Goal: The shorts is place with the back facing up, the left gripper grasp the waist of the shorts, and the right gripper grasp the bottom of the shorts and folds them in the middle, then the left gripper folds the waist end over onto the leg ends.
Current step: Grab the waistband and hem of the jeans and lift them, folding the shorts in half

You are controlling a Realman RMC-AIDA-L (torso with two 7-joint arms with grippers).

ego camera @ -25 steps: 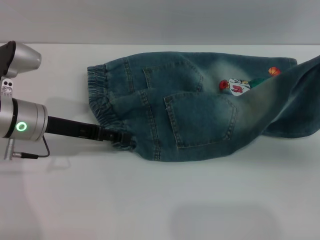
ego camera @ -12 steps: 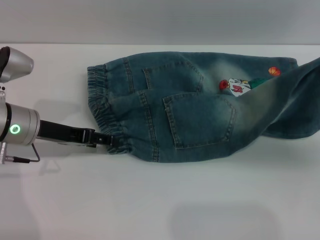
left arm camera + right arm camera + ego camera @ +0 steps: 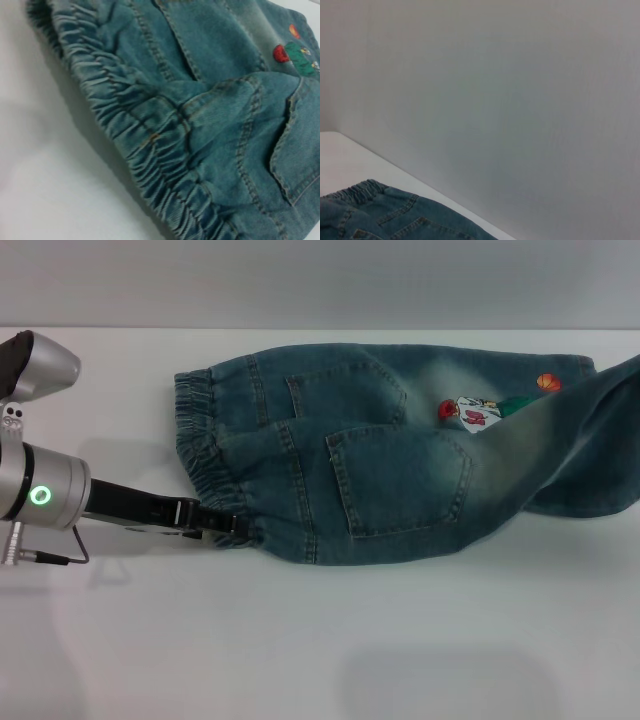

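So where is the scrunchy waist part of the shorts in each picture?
Head view: the waist of the shorts runs down the shorts' left edge, with the left end effector at its near end.
Left wrist view: the waist crosses the picture diagonally, seen close up.
Right wrist view: a short stretch of the waist shows at the lower left corner.
Shared landmark: the white table.

We see bare white surface [image 3: 330,640] in front of the shorts [image 3: 400,460]; only the left tool [image 3: 215,525] blocks the waistband's near corner.
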